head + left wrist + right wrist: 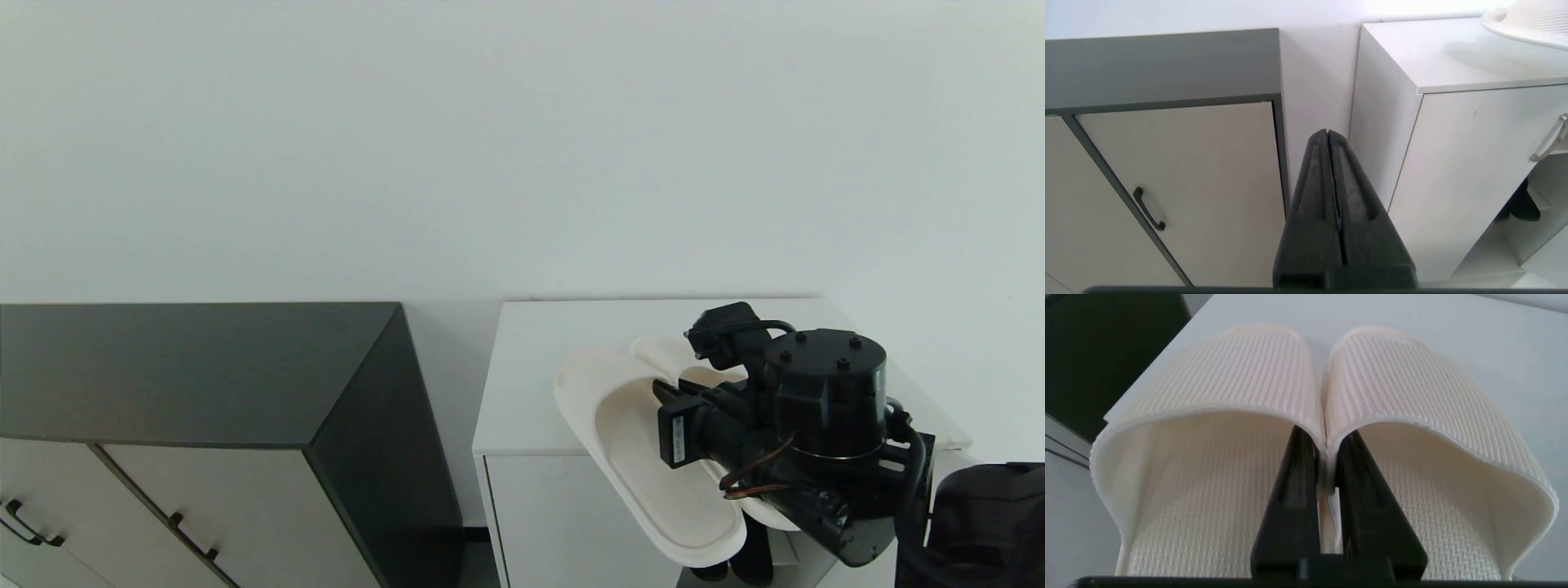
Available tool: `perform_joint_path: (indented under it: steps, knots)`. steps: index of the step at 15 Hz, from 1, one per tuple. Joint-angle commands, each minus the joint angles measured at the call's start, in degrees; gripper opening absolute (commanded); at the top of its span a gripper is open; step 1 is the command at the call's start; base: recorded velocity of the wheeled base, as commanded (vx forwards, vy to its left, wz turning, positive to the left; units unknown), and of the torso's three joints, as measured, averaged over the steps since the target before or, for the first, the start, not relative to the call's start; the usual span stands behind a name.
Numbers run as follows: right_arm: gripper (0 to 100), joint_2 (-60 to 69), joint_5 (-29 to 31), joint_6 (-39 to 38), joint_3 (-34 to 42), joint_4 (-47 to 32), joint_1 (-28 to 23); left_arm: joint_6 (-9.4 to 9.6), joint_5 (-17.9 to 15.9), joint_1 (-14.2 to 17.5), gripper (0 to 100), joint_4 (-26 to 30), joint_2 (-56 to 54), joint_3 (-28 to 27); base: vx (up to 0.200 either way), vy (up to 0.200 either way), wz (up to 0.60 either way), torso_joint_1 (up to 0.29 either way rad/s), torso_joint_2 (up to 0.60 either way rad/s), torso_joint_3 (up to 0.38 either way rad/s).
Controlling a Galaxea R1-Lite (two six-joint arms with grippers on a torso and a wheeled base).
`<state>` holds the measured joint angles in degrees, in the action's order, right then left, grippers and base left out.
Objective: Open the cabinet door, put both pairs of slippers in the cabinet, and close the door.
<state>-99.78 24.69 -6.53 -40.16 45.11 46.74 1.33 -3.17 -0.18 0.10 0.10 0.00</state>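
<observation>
The pair of slippers point(645, 465) is held in the air at the front edge of the white cabinet point(531, 376). Their long axis runs on a slant. The toes point away from the right arm, over the cabinet top and towards the wall. The heels hang lower, out past the front edge and in front of the cabinet's face. The two lie side by side, soles down and tilted, with their inner edges pressed together. In the left wrist view the toe end floats above the top with a shadow under it.

They are cream-white, open-backed slippers. Each has a broad ribbed band across the front and a finely dimpled footbed, and the sole rims are thick and rounded.

The right gripper point(1325, 445) reaches in from the heel side. Its fingers are nearly closed, pinching the two neighbouring band edges between them. The left gripper point(1328, 143) hangs lower, in front of the gap between the two cabinets. Its fingers are pressed flat together with nothing between them.

The white cabinet's door point(1470, 163), with a pale bar handle point(1553, 139), stands open at the handle side. A dark shape point(1527, 204) sits in the opening; what it is I cannot tell. To the left stands a dark-topped cabinet point(188, 367) with pale doors and black handles point(192, 535).
</observation>
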Motion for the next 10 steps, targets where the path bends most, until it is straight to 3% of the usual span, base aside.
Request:
perform_joint_path:
  steps: [1, 9, 10]
  knots:
    - [0, -0.4, 0.0, -0.1, 0.0, 0.1, 0.0, -0.01, 0.0, 0.0, 0, 0.0, 0.0, 0.0, -0.2, 0.0, 0.0, 0.002, 0.0, -0.007]
    - [0, -0.4, 0.1, 0.0, 0.1, 0.1, 0.0, -0.01, 0.0, 0.0, 0, 0.0, 0.0, 0.0, -0.2, 0.0, 0.0, 0.003, 0.0, 0.003]
    - [0, -0.4, 0.1, 0.0, 0.1, 0.2, 0.0, -0.01, 0.0, 0.0, 0, 0.0, 0.0, 0.0, 0.0, 0.0, 0.0, 0.0, 0.0, 0.0]
